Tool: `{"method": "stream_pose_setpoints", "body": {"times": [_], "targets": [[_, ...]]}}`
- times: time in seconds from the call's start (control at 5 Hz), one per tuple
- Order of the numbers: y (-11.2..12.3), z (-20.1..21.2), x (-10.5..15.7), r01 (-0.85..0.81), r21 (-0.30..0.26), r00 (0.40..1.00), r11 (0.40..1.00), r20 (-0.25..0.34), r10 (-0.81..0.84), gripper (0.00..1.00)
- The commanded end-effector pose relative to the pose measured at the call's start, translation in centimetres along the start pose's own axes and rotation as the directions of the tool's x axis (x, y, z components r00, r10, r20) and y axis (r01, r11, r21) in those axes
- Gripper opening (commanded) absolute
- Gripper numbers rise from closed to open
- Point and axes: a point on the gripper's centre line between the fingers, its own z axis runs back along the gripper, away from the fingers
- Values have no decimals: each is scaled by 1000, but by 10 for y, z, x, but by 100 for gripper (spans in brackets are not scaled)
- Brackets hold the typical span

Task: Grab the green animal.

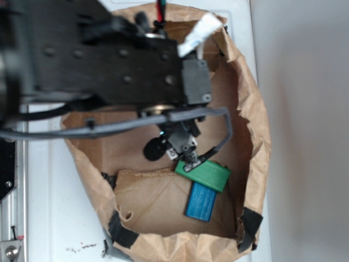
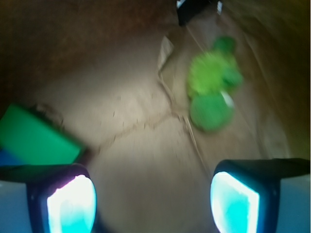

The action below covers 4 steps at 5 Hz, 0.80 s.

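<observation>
Paper bag (image 1: 256,136) floor: spread fingers (image 2: 70,204) short of green animal (image 2: 211,82).

Brown paper bag (image 1: 256,125) w/ rolled-down rim sits on white desk (image 1: 49,207); black tape patches at the lower corners of the rim. Inside, flat green block (image 1: 206,173) lies partly on top of blue block (image 1: 200,202), touching, both near the bag's right wall. In wrist view the green block (image 2: 36,138) is at left edge on the creased paper floor, a sliver of blue just under it. Metal rail (image 1: 11,218) along left edge of desk. Small dark specks on desk near bag's lower-left corner.
</observation>
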Motion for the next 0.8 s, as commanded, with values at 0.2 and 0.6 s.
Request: {"method": "stream_pose_setpoints", "body": {"times": [0.2,0.6], "targets": [[46,0,33,-48,52,995,998,89,43,100],[70,-9,32,-208,140,978,968,-2,210,100]]}}
